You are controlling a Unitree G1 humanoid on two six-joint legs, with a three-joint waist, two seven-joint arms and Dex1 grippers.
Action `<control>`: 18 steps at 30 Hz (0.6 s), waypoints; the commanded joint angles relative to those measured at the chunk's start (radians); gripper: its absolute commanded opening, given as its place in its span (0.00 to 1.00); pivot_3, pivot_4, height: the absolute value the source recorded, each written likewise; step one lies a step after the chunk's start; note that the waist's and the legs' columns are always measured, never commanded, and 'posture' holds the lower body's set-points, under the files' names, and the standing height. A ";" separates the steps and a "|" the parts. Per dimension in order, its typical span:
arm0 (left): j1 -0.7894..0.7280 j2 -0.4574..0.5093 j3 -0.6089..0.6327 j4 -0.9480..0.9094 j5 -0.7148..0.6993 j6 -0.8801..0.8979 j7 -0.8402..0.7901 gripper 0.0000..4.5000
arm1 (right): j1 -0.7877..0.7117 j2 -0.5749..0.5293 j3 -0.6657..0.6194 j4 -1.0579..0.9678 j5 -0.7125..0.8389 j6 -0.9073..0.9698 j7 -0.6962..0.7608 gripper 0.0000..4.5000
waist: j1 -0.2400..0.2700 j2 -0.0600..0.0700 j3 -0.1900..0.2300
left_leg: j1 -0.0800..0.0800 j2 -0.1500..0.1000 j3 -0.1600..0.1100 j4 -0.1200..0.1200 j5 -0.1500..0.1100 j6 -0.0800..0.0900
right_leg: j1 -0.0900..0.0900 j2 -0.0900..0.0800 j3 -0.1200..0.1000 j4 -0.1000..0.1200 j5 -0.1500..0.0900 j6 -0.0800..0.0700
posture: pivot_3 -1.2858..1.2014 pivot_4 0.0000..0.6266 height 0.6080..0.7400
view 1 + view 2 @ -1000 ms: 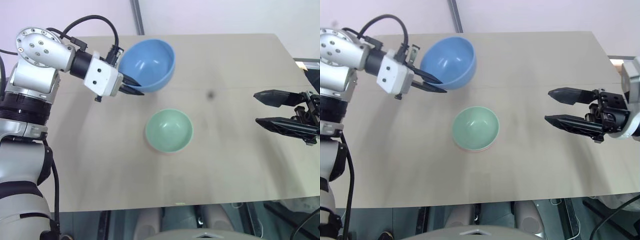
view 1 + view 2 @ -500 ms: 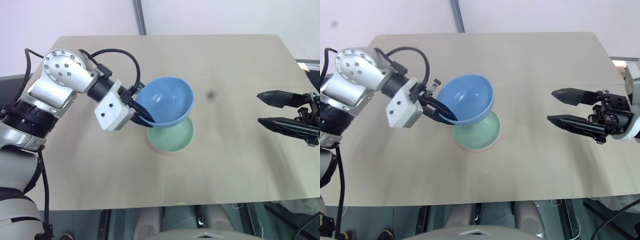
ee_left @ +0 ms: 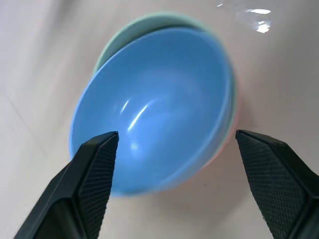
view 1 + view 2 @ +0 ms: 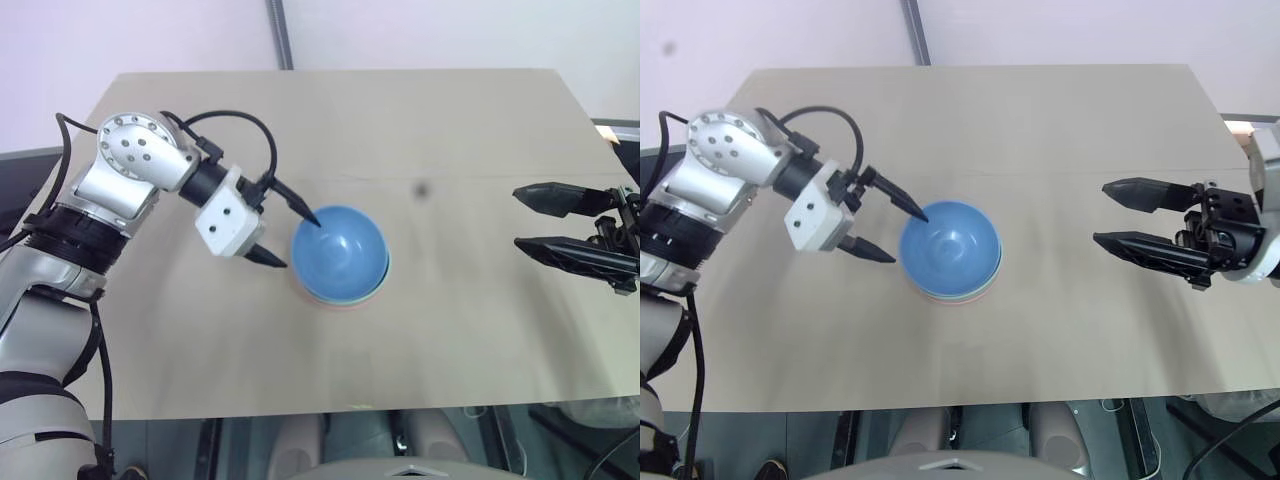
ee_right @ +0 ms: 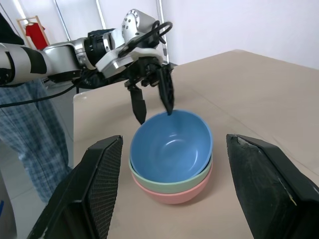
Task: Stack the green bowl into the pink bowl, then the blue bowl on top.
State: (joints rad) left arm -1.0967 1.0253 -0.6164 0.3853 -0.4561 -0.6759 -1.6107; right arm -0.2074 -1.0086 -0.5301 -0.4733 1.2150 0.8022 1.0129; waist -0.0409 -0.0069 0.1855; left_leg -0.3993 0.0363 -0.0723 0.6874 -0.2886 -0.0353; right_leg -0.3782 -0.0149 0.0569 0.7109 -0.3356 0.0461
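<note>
The blue bowl [image 4: 340, 252] sits nested in the green bowl [image 5: 169, 184], which rests inside the pink bowl [image 5: 172, 195], all three upright in the middle of the table. My left gripper [image 4: 300, 243] is open at the stack's left side, one fingertip at the blue rim and the other out over the table, holding nothing. In the left wrist view its fingers [image 3: 94, 169] straddle the blue bowl [image 3: 154, 104] without gripping it. My right gripper [image 4: 515, 217] hovers open and empty, well off to the right of the stack.
The tan table [image 4: 470, 130] stretches bare around the stack. A metal pole [image 4: 280, 35] rises behind its far edge. In the right wrist view a person in plaid trousers [image 5: 30, 134] stands to the left of the table.
My left gripper carried the blue bowl down from the back left into the green bowl, then opened and let it go. The right gripper stayed still.
</note>
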 commanded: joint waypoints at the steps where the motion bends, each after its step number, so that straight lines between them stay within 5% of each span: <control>1: -0.045 0.005 0.157 0.035 -0.046 0.180 -0.004 0.90 | -0.008 -0.013 -0.037 -0.017 0.015 -0.011 0.004 0.82 | -0.001 0.000 0.000 | 0.000 0.000 0.000 0.000 0.000 0.000 | 0.000 0.000 0.000 0.000 0.000 0.000 | 0.52 0.24 1.00; 6: 0.038 0.107 0.357 -0.017 -0.170 0.665 0.040 0.90 | 0.009 -0.018 -0.054 0.005 0.008 -0.010 0.030 0.82 | -0.012 0.000 0.000 | 0.000 0.000 0.000 0.000 0.000 0.000 | 0.000 0.000 0.000 0.000 0.000 0.000 | 0.52 0.24 1.00; 11: 0.250 0.233 0.575 -0.037 -0.212 0.916 0.131 0.90 | 0.043 -0.030 -0.071 0.068 -0.038 -0.017 0.082 0.82 | -0.020 0.001 0.000 | 0.001 0.001 -0.001 -0.001 0.000 0.000 | 0.000 0.000 0.000 0.000 0.000 0.000 | 0.52 0.24 1.00; 15: 0.577 0.317 0.862 -0.070 -0.240 1.030 0.132 0.90 | 0.116 -0.044 -0.135 0.150 -0.112 -0.037 0.157 0.82 | -0.016 0.001 0.000 | 0.001 0.001 -0.001 -0.001 0.000 0.000 | 0.000 0.000 0.000 0.000 0.000 0.000 | 0.52 0.24 1.00; 18: 0.860 0.289 1.158 -0.153 -0.205 1.080 0.132 0.90 | 0.194 -0.052 -0.185 0.209 -0.191 -0.075 0.215 0.82 | -0.015 0.001 0.001 | 0.002 0.001 0.001 -0.003 0.000 0.000 | 0.000 -0.001 0.001 -0.001 0.000 0.000 | 0.52 0.24 1.00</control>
State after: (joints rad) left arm -0.2443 1.3002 0.4228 0.2862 -0.6623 0.3873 -1.4788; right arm -0.0112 -1.0476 -0.6641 -0.2636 1.0427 0.7578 1.1972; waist -0.0555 -0.0055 0.1867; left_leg -0.3986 0.0373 -0.0711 0.6836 -0.2888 -0.0351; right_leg -0.3793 -0.0157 0.0574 0.7092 -0.3360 0.0460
